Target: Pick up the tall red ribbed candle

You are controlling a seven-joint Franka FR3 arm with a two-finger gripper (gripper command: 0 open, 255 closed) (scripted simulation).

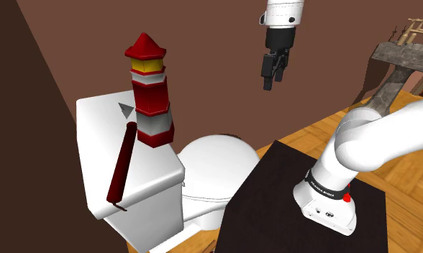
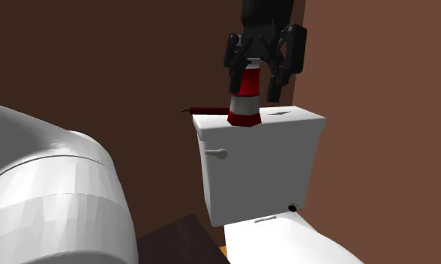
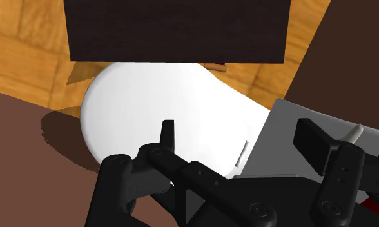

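Candle, a dark red ribbed stick, is lying flat on the white toilet tank lid, not standing; in the shoulder view its long axis is running from the far end beside the foot of a red and white lighthouse figure down toward the lid's near edge, with the wick end pointing at that edge and just about reaching it; in the second exterior view the candle is stretching sideways behind the lighthouse, its wick tip showing just past the lid's corner at that view's left.

On the lid, bare white surface is lying open on the candle's side away from the lighthouse, while the lighthouse is standing upright just beside the candle's far end; a brown wall is rising close behind the tank.

Black gripper is hanging in the air well apart from the candle, above the closed white toilet seat lid and higher than the tank; its fingers are spread apart and clasping nothing, as the second exterior view and the wrist view are showing; in the wrist view the seat lid is lying beyond the fingers, with the dark stand and wooden floor past it.
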